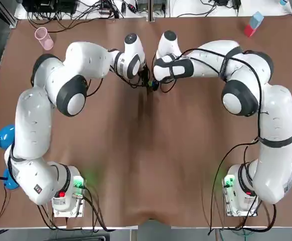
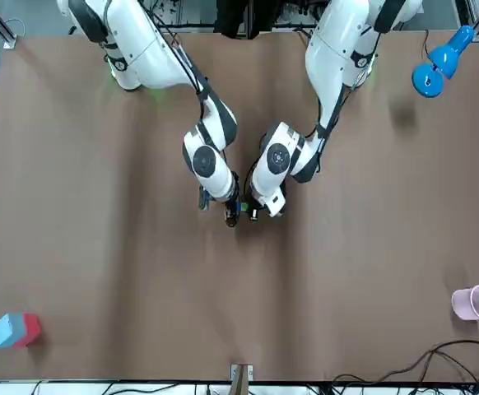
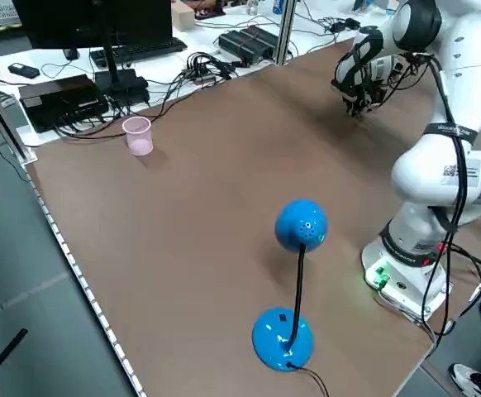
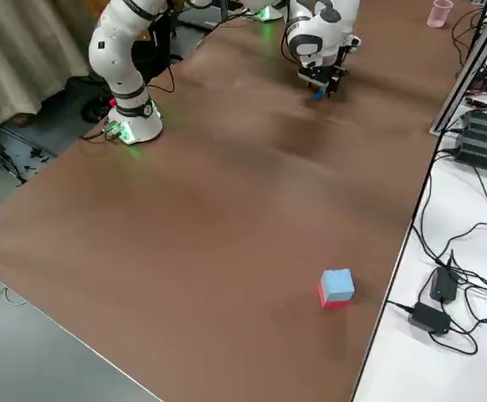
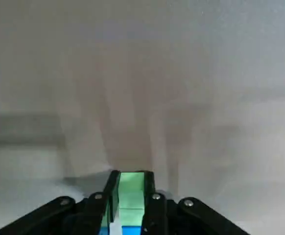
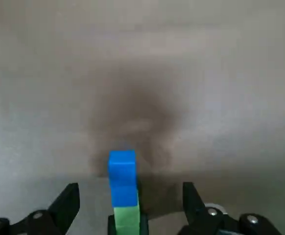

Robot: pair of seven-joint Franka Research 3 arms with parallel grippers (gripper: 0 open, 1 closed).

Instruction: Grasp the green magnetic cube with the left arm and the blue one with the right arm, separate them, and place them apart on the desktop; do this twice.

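Green cube [image 5: 131, 193] is clamped in my left hand [image 5: 131, 178] at the worktop's [image 1: 146, 165] twelve o'clock, while my right hand [image 6: 130, 190] gapes around the blue cube [image 6: 121, 171], so pulling early may drag both.

Overhead, front, sides, wrists: one table [image 1: 146, 165].

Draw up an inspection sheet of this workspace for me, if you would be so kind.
Surface: brown table, no spills or damage seen.
Job's things: green cube and blue cube joined end to end, mid-table.
Clutter: pink cup, red and light-blue block, blue lamp.
Grippers: left gripper shut on the green cube; right gripper open, its fingers on either side of the blue cube and clear of it.
Cables: black bundle beyond the far edge.
Surroundings: keyboard and monitor on the bench.
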